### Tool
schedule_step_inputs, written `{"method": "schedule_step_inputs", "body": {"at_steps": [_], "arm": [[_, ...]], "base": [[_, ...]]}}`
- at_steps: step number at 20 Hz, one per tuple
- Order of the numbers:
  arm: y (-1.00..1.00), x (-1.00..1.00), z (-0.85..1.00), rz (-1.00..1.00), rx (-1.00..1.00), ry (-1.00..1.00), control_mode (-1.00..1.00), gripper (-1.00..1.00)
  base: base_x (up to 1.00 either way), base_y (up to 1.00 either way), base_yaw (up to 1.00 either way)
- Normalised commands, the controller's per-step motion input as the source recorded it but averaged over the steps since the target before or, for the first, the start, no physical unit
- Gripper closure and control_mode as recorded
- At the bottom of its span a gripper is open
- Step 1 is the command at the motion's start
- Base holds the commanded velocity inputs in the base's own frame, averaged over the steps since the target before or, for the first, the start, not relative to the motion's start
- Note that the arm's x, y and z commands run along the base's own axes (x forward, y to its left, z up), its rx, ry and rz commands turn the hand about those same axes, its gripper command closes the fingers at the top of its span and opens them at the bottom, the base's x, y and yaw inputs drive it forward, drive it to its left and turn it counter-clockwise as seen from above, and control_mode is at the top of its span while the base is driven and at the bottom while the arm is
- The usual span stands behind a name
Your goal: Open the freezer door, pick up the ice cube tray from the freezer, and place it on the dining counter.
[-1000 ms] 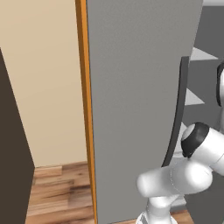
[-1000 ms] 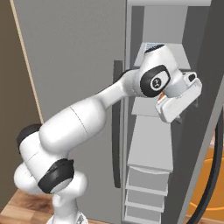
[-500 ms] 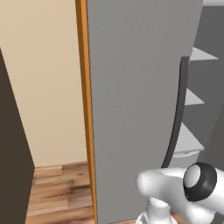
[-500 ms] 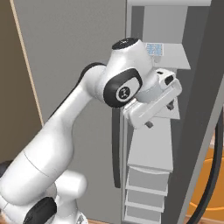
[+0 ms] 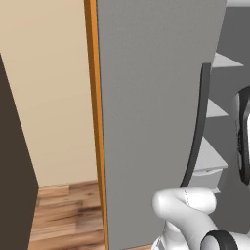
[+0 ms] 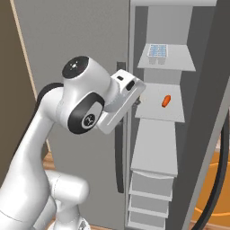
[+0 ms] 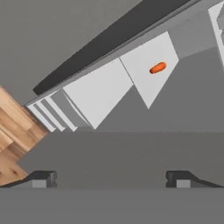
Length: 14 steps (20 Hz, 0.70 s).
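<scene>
Matte grey fills most of the left base view: the closed door of the tall grey freezer (image 5: 151, 122) runs down the middle of the frame, with a long dark curved handle (image 5: 197, 127) at centre right. An orange strip (image 5: 96, 122) edges the door on its left, and past it a cream wall (image 5: 49, 93) and a wood-plank floor (image 5: 63, 215) take the left of the frame. Pale grey shelf corners show at the right edge.

In the right base view the freezer's right side stands open. At the upper right, the small pale blue-white ice cube tray (image 6: 157, 51) lies flat on the top light grey shelf (image 6: 177, 63), well back; its grid of square cells is visible. On the shelf below lies a small orange oblong thing (image 6: 166, 101). Stacked grey drawers (image 6: 150, 197) sit at the bottom. The white arm's hand is at the centre of the frame, in front of the dark handle of the closed door, well apart from the tray.

In the hand view the gripper (image 7: 111, 178) has its two dark fingertips spread wide at the bottom, with nothing between them. The orange thing (image 7: 158, 68) shows at the upper right on a pale shelf, and the floor (image 7: 15, 135) at the left edge.
</scene>
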Motion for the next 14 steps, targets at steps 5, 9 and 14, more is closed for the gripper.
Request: {"method": "schedule_step_inputs", "body": {"at_steps": [5,9,14], "arm": [[0.05,0.04,0.29,0.05,0.00,-0.01,-1.00,-1.00],[0.00,0.04,0.06,0.00,0.00,0.00,-1.00,-1.00],[0.00,0.00,0.02,0.00,0.00,0.00,1.00,-1.00]], "base": [[0.00,0.00,0.00],[0.00,0.00,0.00],[0.00,0.00,0.00]]}}
